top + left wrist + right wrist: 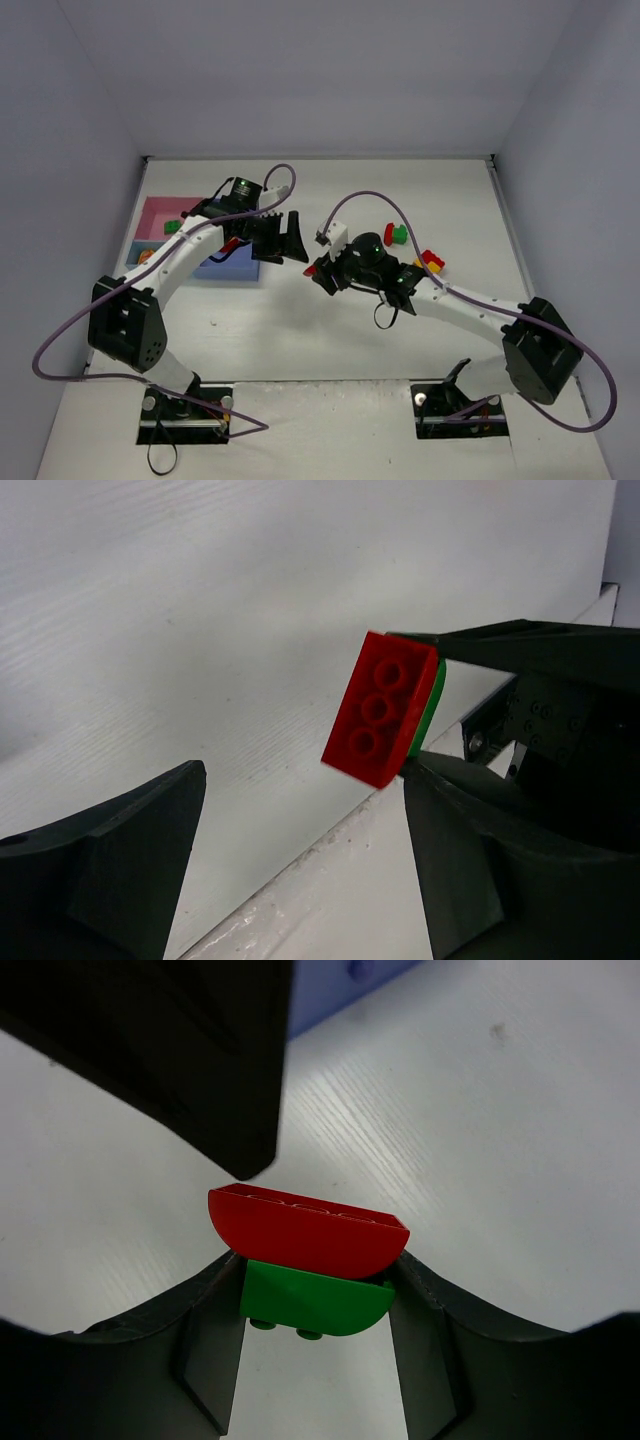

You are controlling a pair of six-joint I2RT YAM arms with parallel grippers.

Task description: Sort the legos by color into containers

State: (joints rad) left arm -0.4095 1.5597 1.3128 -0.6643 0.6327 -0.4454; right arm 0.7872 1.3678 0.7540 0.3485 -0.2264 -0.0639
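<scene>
My right gripper (315,1295) is shut on a green rounded lego (312,1300) with a red rounded lego (305,1232) stuck to it. The pair is held above the table; only its red lego (311,270) shows from above, near the middle. In the left wrist view the red lego (382,720) shows three studs, and its green partner (429,702) peeks out behind. My left gripper (305,780) stands open just short of the pair, nothing between its fingers. From above, the left gripper (290,240) faces the right gripper (318,270) closely. The containers lie at the left: pink (158,212), blue (232,268), light-blue (138,250).
Loose legos lie beyond the right arm: a red one (389,232), a green one (400,236) and a yellow-and-red cluster (432,262). A green lego (172,227) lies in the pink tray. White walls enclose the table on three sides.
</scene>
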